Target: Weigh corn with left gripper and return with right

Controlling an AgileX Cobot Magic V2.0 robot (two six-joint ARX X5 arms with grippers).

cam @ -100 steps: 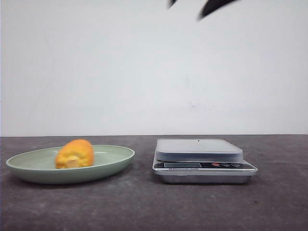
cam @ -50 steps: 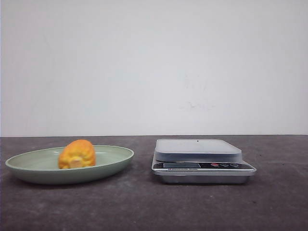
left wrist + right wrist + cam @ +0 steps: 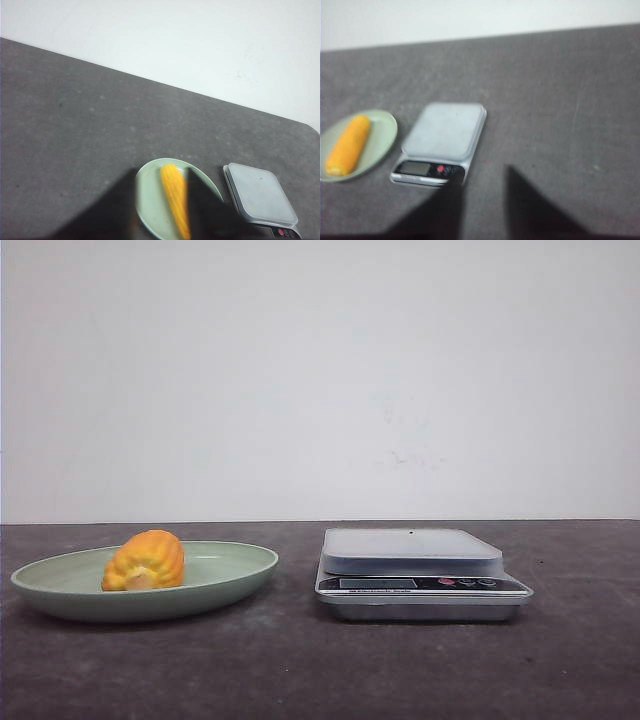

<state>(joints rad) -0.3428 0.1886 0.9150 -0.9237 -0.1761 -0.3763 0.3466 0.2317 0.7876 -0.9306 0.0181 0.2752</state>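
While the corn [image 3: 145, 560] has rolled a little on the green plate [image 3: 230, 580] since a second ago, now settling with its pale cut end toward the front camera, the dark arm tip that showed at the top of that view is gone. The scale [image 3: 420, 575] stands bare beside the plate on the desk [image 3: 320, 670]. Both wrist views look down from high up: the left tool [image 3: 162, 215] and the right tool [image 3: 482, 205] each show two dark fingers spread apart, holding nothing. Judging by this, the weighing is done and the return just finished.
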